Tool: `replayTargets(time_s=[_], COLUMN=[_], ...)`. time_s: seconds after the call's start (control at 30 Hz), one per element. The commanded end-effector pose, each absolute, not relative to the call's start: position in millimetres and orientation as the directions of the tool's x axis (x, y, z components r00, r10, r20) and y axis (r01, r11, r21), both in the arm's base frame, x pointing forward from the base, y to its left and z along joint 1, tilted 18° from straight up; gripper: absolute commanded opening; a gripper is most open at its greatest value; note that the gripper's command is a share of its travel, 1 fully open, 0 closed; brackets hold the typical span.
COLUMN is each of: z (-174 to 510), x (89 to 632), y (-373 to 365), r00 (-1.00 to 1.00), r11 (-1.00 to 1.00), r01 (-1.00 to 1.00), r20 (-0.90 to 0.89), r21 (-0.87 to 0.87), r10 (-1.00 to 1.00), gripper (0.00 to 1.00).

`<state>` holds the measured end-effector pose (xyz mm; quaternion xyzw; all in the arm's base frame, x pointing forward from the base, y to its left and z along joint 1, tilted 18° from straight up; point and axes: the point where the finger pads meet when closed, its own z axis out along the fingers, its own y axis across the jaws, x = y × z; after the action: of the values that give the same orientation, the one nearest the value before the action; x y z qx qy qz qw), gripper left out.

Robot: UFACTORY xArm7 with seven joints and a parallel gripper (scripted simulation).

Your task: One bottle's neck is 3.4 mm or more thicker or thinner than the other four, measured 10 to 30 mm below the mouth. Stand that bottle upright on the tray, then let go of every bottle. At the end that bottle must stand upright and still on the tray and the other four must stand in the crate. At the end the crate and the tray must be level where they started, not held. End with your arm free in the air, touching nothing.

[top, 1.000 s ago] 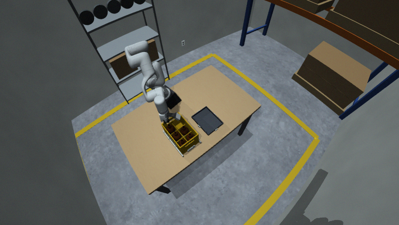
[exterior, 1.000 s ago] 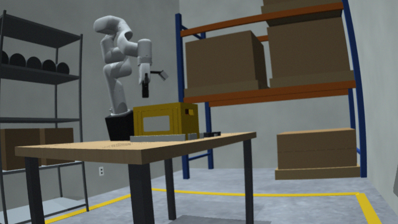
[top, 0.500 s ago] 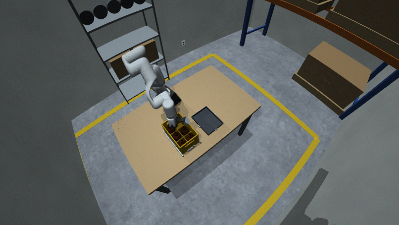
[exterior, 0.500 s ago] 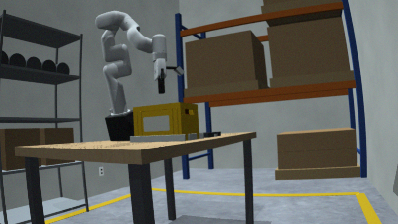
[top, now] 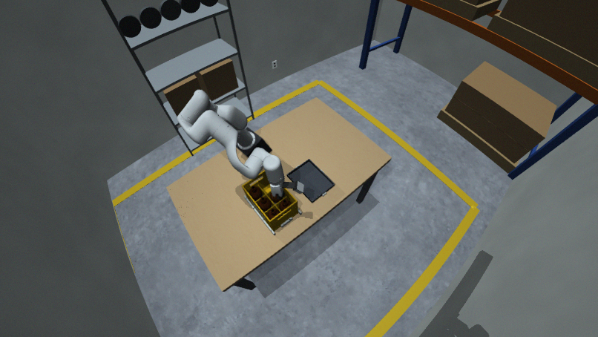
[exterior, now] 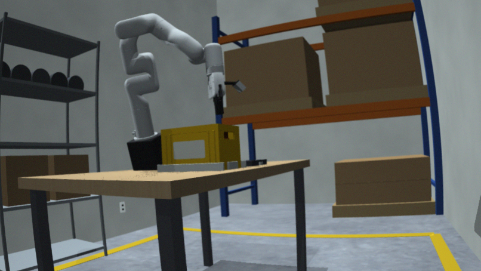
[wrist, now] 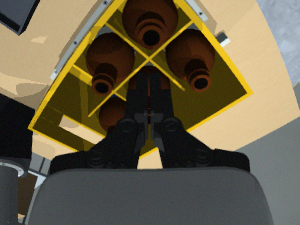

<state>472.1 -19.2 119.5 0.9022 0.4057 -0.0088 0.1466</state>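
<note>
Table (top: 209,217) (exterior: 101,181): standing on grey floor.
Crate (top: 285,220) (exterior: 191,146) (wrist: 200,119): hiding its bottles in exterior; wrist and top showing brown bottles (wrist: 102,64) inside.
Gripper (top: 277,195) (exterior: 219,113) (wrist: 148,87): hovering above crate, fully closed, holding nothing.
Tray (top: 311,180) (exterior: 256,162): lying beside crate.

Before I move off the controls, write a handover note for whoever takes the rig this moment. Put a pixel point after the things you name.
Gripper (top: 277,197) (exterior: 219,113) (wrist: 148,87): shut, holding nothing, above the crate.
Things: five brown bottles (top: 264,203) (wrist: 110,51) in the yellow divided crate (top: 286,218) (exterior: 227,148) (wrist: 248,92); flat dark rectangular tray (top: 315,175) (exterior: 255,162) (wrist: 15,11) beside it on the table, no bottle on it.
Done: no bottle placed.
Left: identify the odd neck (I can't tell which), stand that bottle on the tray, release.
</note>
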Motion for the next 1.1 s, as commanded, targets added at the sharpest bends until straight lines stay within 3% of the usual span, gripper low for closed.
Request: replayTargets(time_s=[0.0, 0.17, 0.2, 1.07], z=[114.4, 114.4, 114.4, 114.4], x=[482.9, 482.9, 482.9, 482.9], y=[-12.6, -12.6, -12.6, -12.6], r00=[0.677, 0.677, 0.677, 0.677], r11=[-0.631, -0.631, -0.631, -0.631], r01=[0.733, 0.733, 0.733, 0.733], r20=[-0.191, -0.191, -0.191, -0.191], r21=[0.253, 0.253, 0.253, 0.253], r10=[0.710, 0.710, 0.710, 0.710], gripper=[0.00, 0.00, 0.65, 0.65])
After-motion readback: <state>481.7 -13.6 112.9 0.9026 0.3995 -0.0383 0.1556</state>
